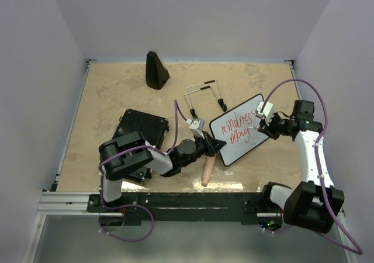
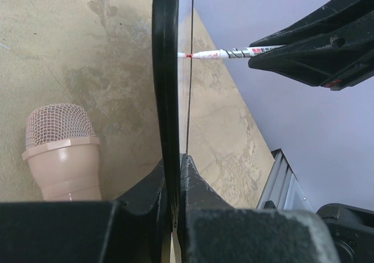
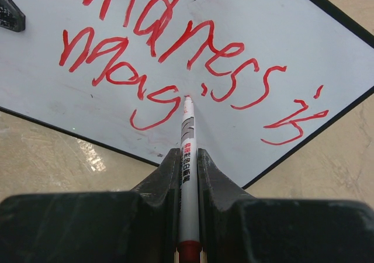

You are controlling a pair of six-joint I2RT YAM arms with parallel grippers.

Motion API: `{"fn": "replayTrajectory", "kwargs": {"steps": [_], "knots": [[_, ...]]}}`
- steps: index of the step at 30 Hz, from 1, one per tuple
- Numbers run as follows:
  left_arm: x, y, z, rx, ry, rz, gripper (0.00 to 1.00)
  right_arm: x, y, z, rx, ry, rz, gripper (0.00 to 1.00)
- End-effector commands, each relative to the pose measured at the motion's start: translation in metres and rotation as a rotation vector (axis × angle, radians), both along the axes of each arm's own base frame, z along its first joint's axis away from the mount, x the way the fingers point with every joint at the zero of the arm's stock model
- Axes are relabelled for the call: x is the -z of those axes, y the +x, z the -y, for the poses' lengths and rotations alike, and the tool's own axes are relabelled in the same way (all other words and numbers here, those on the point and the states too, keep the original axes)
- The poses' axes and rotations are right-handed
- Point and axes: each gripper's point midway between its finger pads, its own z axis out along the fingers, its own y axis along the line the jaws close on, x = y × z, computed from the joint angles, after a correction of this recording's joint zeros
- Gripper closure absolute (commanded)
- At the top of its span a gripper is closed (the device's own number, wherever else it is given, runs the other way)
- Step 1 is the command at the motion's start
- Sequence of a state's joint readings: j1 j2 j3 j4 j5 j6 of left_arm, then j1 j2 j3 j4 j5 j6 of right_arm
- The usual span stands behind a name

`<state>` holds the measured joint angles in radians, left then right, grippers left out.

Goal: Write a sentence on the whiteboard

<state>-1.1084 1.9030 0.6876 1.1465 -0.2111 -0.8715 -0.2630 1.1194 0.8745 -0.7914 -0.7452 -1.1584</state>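
marker point(image 3: 187, 128) tip on whiteboard point(image 3: 263, 17), pinched by right gripper point(image 3: 187, 158); left gripper point(image 2: 175, 166) clamps whiteboard edge; writing point(image 3: 175, 47) cropped at top

Red writing point(image 3: 184, 41) covers the white, black-framed whiteboard point(image 3: 263, 17); mottled tan table point(image 1: 117, 93).

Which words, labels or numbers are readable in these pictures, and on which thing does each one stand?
"kindness is": red handwriting, upper line on the whiteboard.
"mag": red handwriting, lower line on the whiteboard, apparently unfinished, ending at the tip of the marker.
Print on the marker barrel: too small and blurred to read.
No other text shows in any view.
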Motion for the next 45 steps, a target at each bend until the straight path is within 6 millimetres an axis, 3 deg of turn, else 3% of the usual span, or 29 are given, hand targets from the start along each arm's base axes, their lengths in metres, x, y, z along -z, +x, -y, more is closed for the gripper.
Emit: {"fn": "replayTrajectory", "kwargs": {"steps": [1,7,20,24,28,33,45], "knots": [[-0.014,-0.007,0.006,0.039,-0.026,0.062,1.00,-0.006,0.009,0.005,0.049,0.001,0.038,1.00],[-0.015,-0.007,0.007,0.040,-0.029,0.063,1.00,-0.005,0.013,0.007,0.062,-0.001,0.044,1.00],[-0.015,-0.007,0.008,0.045,-0.029,0.065,1.00,0.014,-0.010,0.001,-0.035,-0.029,-0.037,1.00],[-0.015,-0.007,0.008,0.045,-0.029,0.065,1.00,0.011,-0.002,0.006,0.023,-0.027,-0.021,1.00],[-0.014,-0.007,0.007,0.045,-0.027,0.066,1.00,-0.005,0.016,0.014,0.104,-0.030,0.058,1.00],[-0.014,-0.007,0.007,0.045,-0.028,0.065,1.00,-0.014,0.017,0.016,0.110,-0.020,0.066,1.00],[-0.014,-0.007,0.006,0.048,-0.031,0.066,1.00,-0.006,0.023,0.022,0.145,-0.027,0.060,1.00]]}}
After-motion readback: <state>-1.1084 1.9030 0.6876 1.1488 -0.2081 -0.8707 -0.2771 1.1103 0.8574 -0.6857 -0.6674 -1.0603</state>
